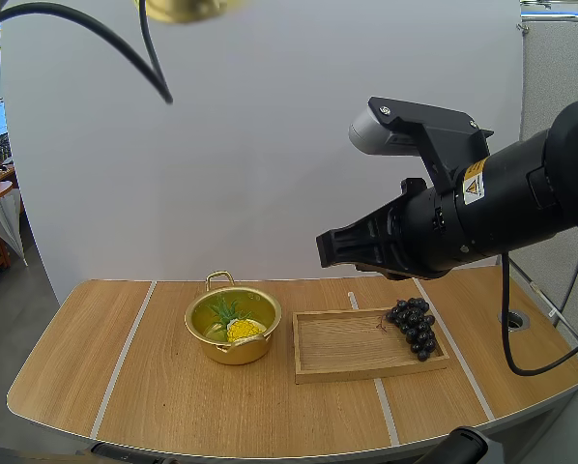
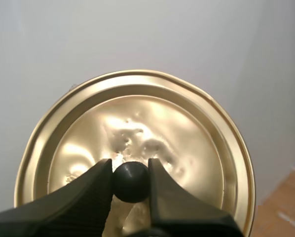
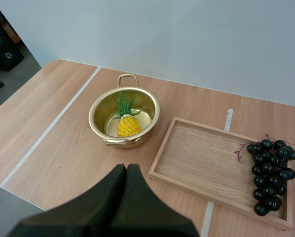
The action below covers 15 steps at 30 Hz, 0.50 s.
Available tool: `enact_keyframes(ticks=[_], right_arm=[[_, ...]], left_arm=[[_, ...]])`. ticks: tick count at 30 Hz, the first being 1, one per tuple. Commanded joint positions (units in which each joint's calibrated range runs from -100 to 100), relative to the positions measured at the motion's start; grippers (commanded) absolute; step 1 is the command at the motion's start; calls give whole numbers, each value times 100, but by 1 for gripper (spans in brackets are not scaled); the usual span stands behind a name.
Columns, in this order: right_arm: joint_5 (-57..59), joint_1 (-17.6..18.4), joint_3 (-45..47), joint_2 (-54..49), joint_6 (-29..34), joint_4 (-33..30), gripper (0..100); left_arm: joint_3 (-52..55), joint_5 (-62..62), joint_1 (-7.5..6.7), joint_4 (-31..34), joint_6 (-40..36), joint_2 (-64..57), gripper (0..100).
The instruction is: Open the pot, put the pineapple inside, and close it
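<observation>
Our left end effector [image 2: 129,169] clamps the black knob [image 2: 131,182] of the round gold lid [image 2: 187,138]. On the pale wooden surface [image 1: 96,387], the yellow pineapple [image 1: 239,330] lies in the open gold pot [image 1: 233,353] beside a wooden tray [image 1: 366,373]. Our right end effector [image 3: 126,170] hovers, fingers together.

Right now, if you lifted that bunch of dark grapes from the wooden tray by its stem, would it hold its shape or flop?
The bunch of dark glossy grapes would probably dangle, since many round berries hang off a thin stem. Their shiny skins look slippery to pinch. Pushed, it would likely drag across the wooden tray rather than roll.
</observation>
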Motion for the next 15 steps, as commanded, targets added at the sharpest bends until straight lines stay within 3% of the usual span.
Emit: enact_keyframes(ticks=[1,7,15], right_arm=[[0,-25,13,-50,-45,-4,0],[0,-25,13,-50,-45,-4,0],[0,-25,13,-50,-45,-4,0]], left_arm=[[-32,1523,-16,55,-68,93,0],[262,1523,-16,229,-76,217,0],[1554,1523,-16,229,-20,220,0]])
